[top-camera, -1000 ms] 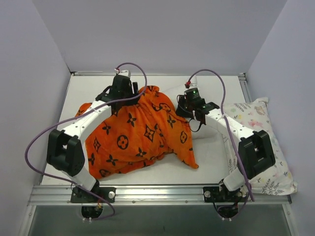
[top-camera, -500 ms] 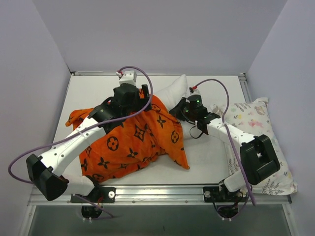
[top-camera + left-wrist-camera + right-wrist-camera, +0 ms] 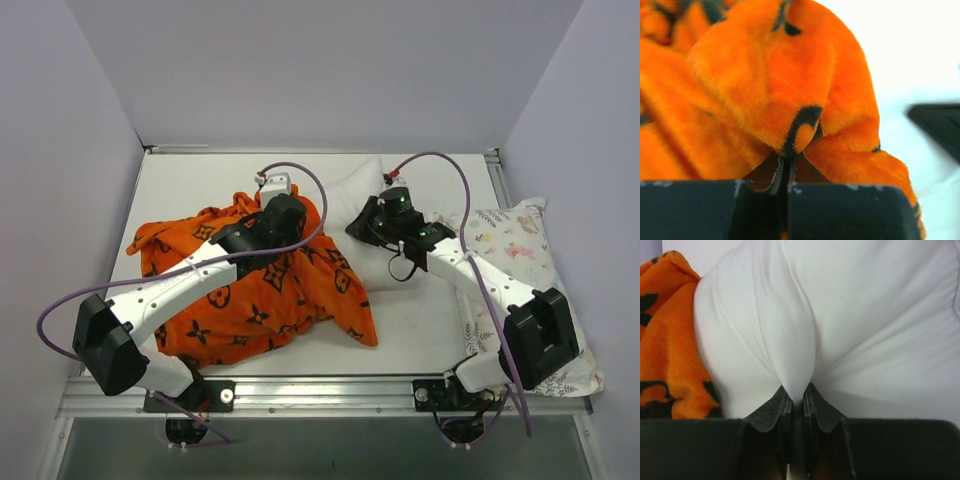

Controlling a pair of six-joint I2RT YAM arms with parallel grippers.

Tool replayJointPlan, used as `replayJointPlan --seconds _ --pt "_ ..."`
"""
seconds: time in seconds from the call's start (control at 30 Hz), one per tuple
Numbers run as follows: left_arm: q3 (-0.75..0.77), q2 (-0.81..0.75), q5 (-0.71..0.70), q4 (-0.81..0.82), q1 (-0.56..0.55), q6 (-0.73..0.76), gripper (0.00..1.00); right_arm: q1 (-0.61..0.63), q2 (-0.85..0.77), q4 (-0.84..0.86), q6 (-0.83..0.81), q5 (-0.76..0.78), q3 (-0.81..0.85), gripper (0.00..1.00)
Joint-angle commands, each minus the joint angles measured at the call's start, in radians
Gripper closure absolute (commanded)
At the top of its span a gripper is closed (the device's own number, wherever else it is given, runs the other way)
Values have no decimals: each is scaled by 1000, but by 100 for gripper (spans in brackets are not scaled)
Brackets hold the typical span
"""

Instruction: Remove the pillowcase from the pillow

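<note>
The orange pillowcase [image 3: 240, 290] with black motifs lies bunched on the left half of the table. My left gripper [image 3: 290, 215] is shut on a fold at its upper right edge; in the left wrist view the orange fabric [image 3: 790, 100] is pinched between the jaws [image 3: 785, 170]. The plain white pillow [image 3: 352, 190] sticks out of the case toward the back centre. My right gripper [image 3: 368, 225] is shut on it, and a ridge of white pillow cloth [image 3: 795, 340] is nipped between the jaws [image 3: 796, 402], with the orange pillowcase edge [image 3: 670, 350] at its left.
A floral-print pillow [image 3: 520, 290] lies along the right edge of the table under the right arm. Purple cables loop over both arms. White walls close the back and both sides, and a metal rail [image 3: 320, 395] runs along the front.
The left gripper moved down and right along the pillowcase and shut on a new fold. The orange case has slid leftward, baring the white pillow's end, which the right gripper has closed on.
</note>
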Motion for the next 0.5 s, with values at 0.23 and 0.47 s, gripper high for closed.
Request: replayJointPlan --seconds 0.23,0.47 --pt "-115 -198 -7 -109 422 114 100 -326 -166 -404 -162 43 227 100" --pt "-150 -278 57 -129 745 118 100 -466 -132 -498 -190 -10 359 100"
